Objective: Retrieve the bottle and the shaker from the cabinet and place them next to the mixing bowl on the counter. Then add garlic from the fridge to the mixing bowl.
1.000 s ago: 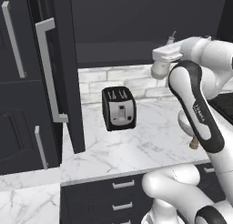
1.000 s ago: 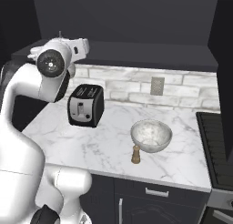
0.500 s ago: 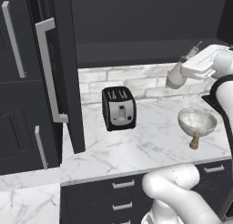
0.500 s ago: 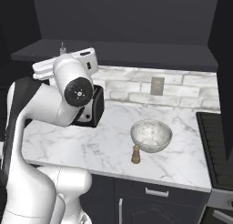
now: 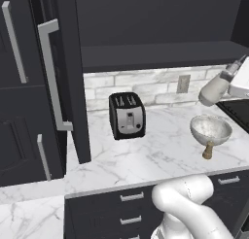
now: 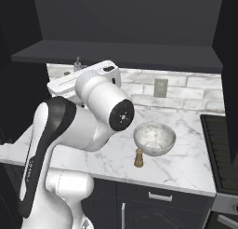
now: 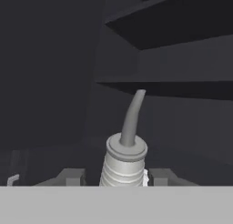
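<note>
Marble counter (image 5: 160, 155), creamy pear-shaped bottle (image 5: 214, 90), thin nozzle

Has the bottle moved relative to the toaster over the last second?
Yes. In the left base view the bottle, held in the end effector, has swung rightward away from the toaster and now hangs above the mixing bowl.

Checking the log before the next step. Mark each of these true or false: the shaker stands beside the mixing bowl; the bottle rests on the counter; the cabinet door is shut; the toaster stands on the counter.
1. The shaker stands beside the mixing bowl. True.
2. The bottle rests on the counter. False: the gripper holds it in the air above the bowl.
3. The cabinet door is shut. False: it stands open.
4. The toaster stands on the counter. True.
</note>
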You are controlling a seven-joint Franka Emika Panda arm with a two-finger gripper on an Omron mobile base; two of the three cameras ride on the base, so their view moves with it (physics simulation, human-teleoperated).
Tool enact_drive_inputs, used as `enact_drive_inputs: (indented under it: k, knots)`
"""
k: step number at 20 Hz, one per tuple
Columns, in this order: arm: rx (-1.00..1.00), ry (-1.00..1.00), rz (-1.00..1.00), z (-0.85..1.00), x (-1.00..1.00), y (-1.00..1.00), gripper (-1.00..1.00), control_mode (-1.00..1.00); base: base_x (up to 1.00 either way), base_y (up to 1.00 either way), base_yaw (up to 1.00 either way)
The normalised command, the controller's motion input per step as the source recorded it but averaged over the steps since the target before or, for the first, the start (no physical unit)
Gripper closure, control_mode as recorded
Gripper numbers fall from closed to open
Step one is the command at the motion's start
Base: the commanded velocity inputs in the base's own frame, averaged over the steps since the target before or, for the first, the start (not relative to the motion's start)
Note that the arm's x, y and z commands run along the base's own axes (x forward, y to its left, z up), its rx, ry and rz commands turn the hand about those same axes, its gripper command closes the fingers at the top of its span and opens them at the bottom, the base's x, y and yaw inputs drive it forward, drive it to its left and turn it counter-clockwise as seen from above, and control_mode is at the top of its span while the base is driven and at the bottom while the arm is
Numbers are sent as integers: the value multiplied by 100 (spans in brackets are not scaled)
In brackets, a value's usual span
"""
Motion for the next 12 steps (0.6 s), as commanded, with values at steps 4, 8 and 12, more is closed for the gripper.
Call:
enact_drive_inputs:
  k: [4, 8, 12]
  knots:
    - [-7, 0, 5, -69, -6, -36, 100, -100, 0, 0, 0]
    - [-13, -2, 1, -87, 0, -26, 100, -100, 0, 0, 0]
    - [-14, -5, 0, -92, 0, -13, 100, -100, 0, 0, 0]
